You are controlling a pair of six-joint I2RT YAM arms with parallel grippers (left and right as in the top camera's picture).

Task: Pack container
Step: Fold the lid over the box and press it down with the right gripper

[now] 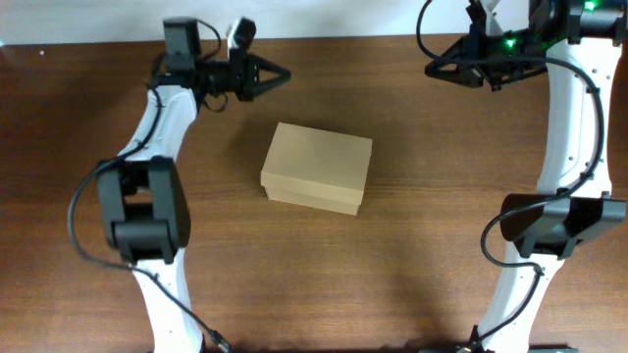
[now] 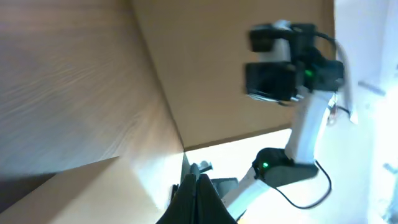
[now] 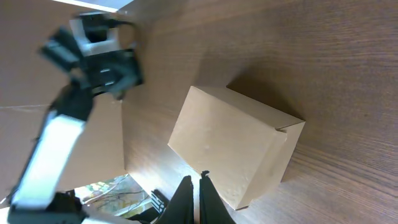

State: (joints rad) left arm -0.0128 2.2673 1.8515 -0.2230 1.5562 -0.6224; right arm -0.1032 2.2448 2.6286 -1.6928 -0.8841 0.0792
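Observation:
The container (image 1: 317, 168) is a plain tan cardboard box with its lid down, lying in the middle of the wooden table. It also shows in the right wrist view (image 3: 233, 143). My left gripper (image 1: 278, 74) is shut and empty, raised at the back left, pointing right, well apart from the box. In the left wrist view its fingers (image 2: 198, 180) are pressed together. My right gripper (image 1: 435, 69) is shut and empty, raised at the back right, pointing left. In the right wrist view its fingertips (image 3: 196, 182) are nearly together, above the box's near edge.
The brown wooden table (image 1: 442, 245) spreads around the box. The left arm's base (image 1: 224, 352) stands at the left, the right arm's base (image 1: 549, 226) at the right. The right arm (image 2: 292, 74) shows in the left wrist view.

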